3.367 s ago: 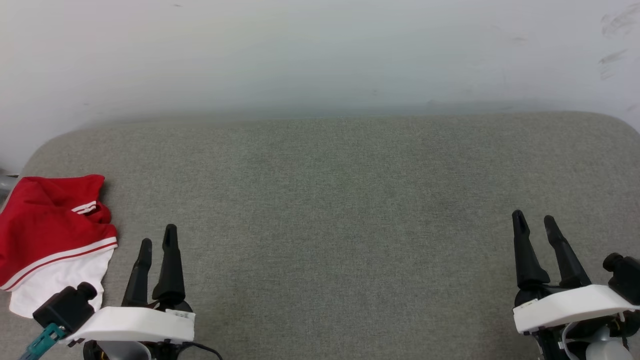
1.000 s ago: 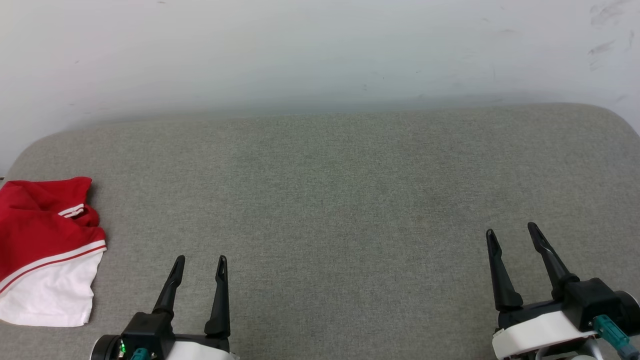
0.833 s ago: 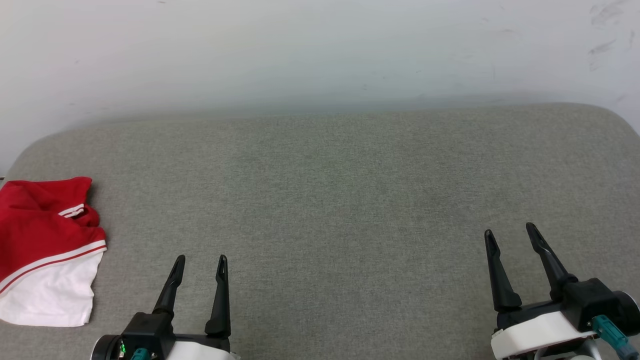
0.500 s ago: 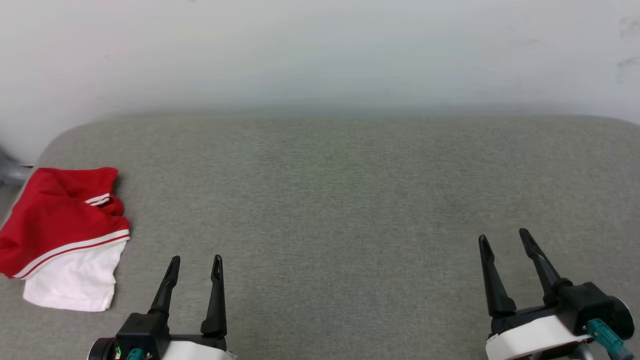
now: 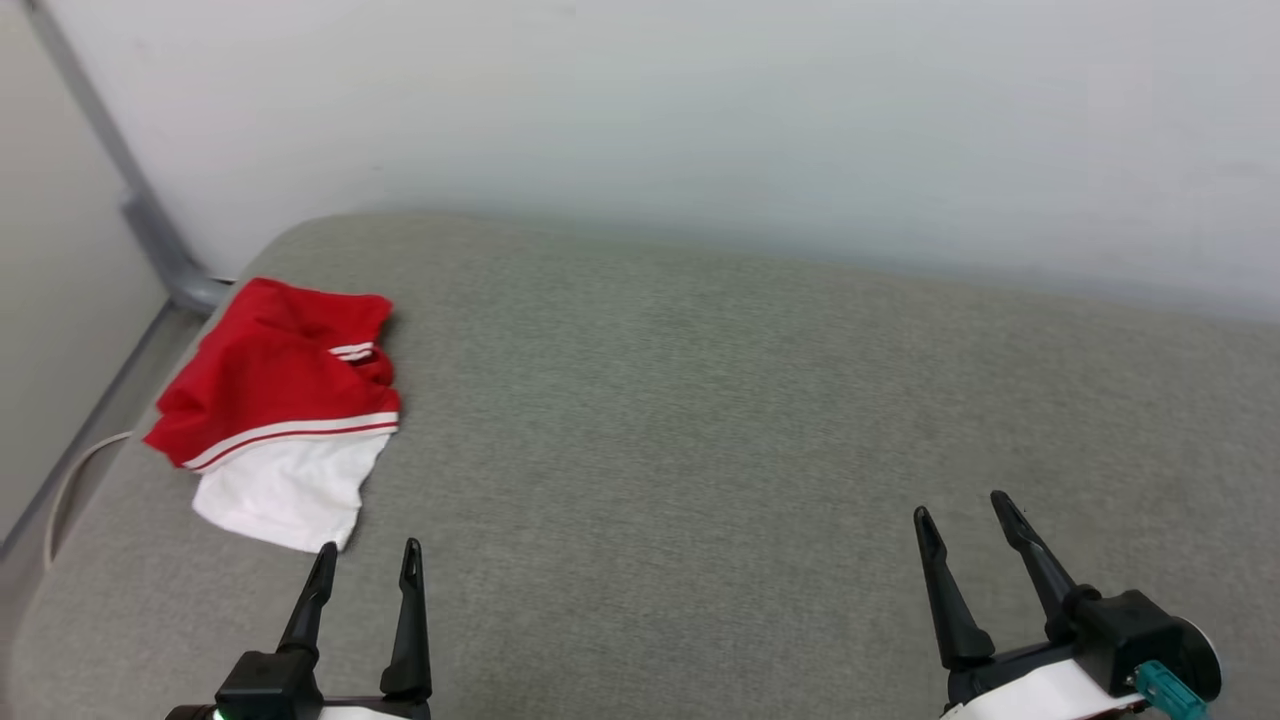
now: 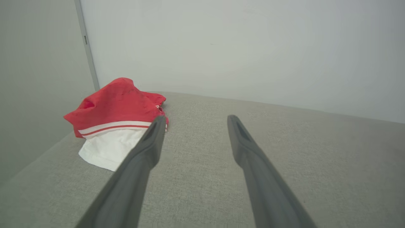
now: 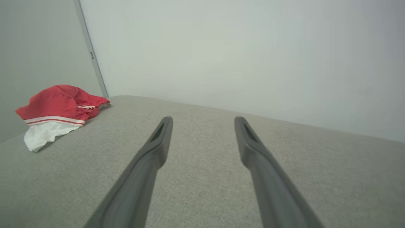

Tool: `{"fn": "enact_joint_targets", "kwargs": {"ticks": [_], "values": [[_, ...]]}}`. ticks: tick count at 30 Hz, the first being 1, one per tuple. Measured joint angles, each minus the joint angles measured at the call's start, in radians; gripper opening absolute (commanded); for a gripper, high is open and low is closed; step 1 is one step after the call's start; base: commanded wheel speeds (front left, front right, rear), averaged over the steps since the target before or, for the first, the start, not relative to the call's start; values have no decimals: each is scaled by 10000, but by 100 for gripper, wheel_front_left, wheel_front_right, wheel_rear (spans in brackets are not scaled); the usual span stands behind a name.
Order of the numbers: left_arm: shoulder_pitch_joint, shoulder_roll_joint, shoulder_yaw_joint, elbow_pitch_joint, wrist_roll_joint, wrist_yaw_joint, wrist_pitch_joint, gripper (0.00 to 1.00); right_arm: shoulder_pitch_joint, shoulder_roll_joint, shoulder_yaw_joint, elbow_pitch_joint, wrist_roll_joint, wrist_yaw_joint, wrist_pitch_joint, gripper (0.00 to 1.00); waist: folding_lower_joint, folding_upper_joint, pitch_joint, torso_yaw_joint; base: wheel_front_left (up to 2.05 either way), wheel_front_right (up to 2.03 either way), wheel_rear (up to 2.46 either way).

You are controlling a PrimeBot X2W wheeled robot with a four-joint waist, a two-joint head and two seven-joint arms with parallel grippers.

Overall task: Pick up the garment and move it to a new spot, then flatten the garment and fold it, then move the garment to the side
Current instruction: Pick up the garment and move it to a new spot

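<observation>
Meanwhile the head view has swung left; the garment (image 5: 280, 420) lies unmoved.

Black-fingered right gripper (image 5: 960, 507), teal plug (image 5: 1162, 688)

Soft even light, faint shadows, sharp

grey cushion (image 5: 700, 420) lying flat | pale wall (image 5: 700, 100) rising behind cushion | grey strip (image 5: 175, 270) running down left of cushion
</observation>
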Motion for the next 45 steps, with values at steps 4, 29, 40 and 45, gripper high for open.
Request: {"fn": "enact_joint_targets", "kwargs": {"ticks": [4, 29, 40, 45], "values": [[38, -2, 81, 12, 44, -77, 0, 100, 27, 0, 146, 36, 75, 0, 0, 100, 1, 0, -127, 514, 0, 0, 0], [416, 0, 368, -13, 171, -332, 0, 100, 194, 2, 575, 155, 357, 0, 0, 100, 0, 0, -444, 1674, 0, 0, 0], [-1208, 456, 911, 991, 201, -788, 0, 100, -318, 2, 115, -280, -35, 2, 0, 100, 1, 0, 737, 1200, 0, 0, 0], [-3482, 1712, 986, 2581, -493, -968, 155, 100, -761, 4, -128, -573, 71, 0, -2, 100, 1, 0, 1662, 941, 0, 0, 0]]}}
